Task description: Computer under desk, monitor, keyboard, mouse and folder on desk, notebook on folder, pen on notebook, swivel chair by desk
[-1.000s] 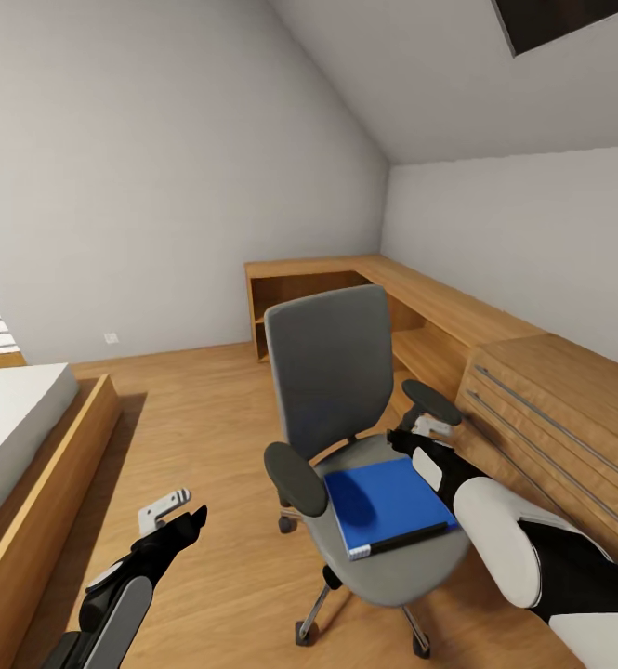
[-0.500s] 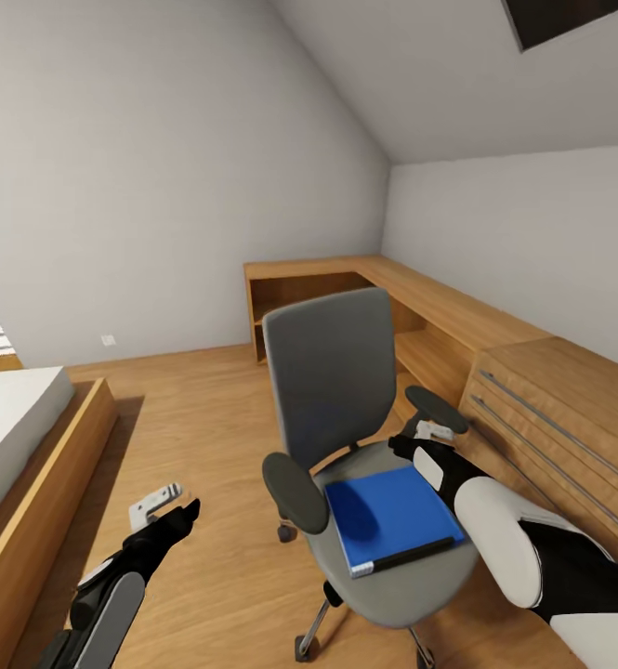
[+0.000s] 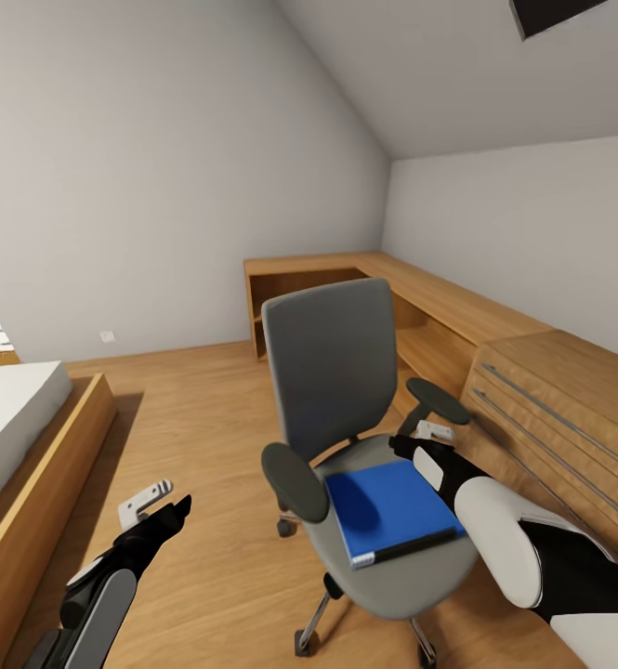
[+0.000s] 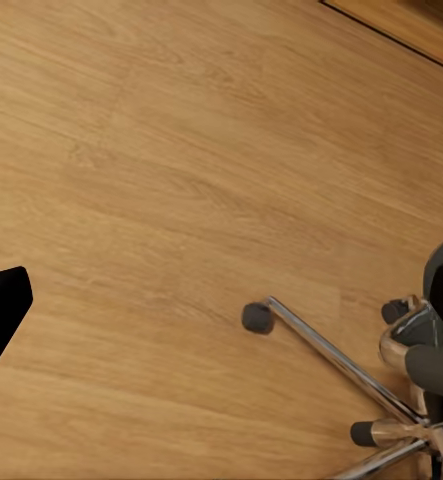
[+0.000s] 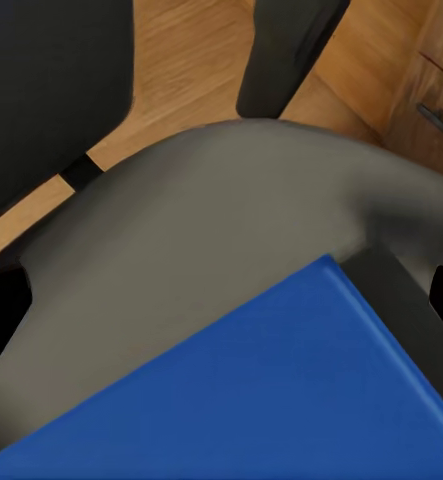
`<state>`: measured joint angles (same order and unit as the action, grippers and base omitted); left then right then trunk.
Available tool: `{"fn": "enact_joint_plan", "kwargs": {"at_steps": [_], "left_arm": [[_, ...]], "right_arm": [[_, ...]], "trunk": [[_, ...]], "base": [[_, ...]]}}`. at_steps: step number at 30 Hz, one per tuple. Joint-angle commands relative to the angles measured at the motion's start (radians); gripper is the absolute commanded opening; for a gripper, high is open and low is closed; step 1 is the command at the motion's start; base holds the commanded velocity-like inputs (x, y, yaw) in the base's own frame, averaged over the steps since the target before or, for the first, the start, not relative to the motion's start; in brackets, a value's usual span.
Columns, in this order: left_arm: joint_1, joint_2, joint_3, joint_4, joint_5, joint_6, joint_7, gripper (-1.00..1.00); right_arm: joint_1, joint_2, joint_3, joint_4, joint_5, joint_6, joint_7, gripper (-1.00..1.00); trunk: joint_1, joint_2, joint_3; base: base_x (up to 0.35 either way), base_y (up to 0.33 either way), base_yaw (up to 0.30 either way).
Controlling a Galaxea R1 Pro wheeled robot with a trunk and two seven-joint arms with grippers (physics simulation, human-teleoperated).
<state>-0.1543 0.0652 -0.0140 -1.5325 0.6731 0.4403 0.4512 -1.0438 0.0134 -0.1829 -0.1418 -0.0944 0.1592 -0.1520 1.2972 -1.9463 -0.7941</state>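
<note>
Head view: right gripper [image 3: 414, 448] hovers at the seat's rear right edge, just beside the folder [image 3: 389, 507], its grip state impossible to tell. The folder lies flat on the chair [image 3: 332, 372] seat, dark spine along the front edge, long axis running across the seat, just ahead of that gripper. Left gripper [image 3: 160, 506] hangs well apart over bare floor [image 3: 206, 418], fingers spread, beyond the left armrest [image 3: 295, 469]. Right armrest [image 3: 437, 401] and the wooden cabinet [image 3: 559, 409] crowd the nearer arm's reach.

The head view looks forward and down at the swivel chair [image 3: 346, 437]. Both wrist views sit closer: right above its seat and the folder [image 5: 281, 390], left above the floor [image 4: 161, 180] by its base.
</note>
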Motion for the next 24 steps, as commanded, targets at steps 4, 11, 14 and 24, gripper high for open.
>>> {"fn": "enact_joint_plan", "kwargs": {"at_steps": [4,11,14,24], "left_arm": [[-0.001,0.0,-0.002,-0.001,0.009,0.001,0.009,1.0],[-0.001,-0.003,-0.004,0.001,0.004,0.001,0.009,1.0],[-0.001,-0.003,-0.005,0.001,0.004,0.001,0.009,1.0],[-0.001,-0.005,-0.006,0.005,0.006,0.002,0.008,1.0]], "right_arm": [[0.0,-0.001,0.001,-0.003,-0.01,0.004,-0.004,1.0],[0.0,-0.014,0.004,-0.007,-0.006,0.003,-0.011,1.0],[-0.001,-0.016,0.022,-0.009,0.009,0.002,-0.012,1.0],[-0.001,-0.015,0.056,-0.01,0.023,0.0,-0.014,1.0]], "trunk": [[0.015,-0.029,-0.014],[0.042,-0.078,-0.035],[0.054,-0.099,-0.045],[0.054,-0.099,-0.045]], "base": [[0.0,0.0,0.0],[0.0,0.0,0.0],[0.0,0.0,0.0],[0.0,0.0,0.0]]}}
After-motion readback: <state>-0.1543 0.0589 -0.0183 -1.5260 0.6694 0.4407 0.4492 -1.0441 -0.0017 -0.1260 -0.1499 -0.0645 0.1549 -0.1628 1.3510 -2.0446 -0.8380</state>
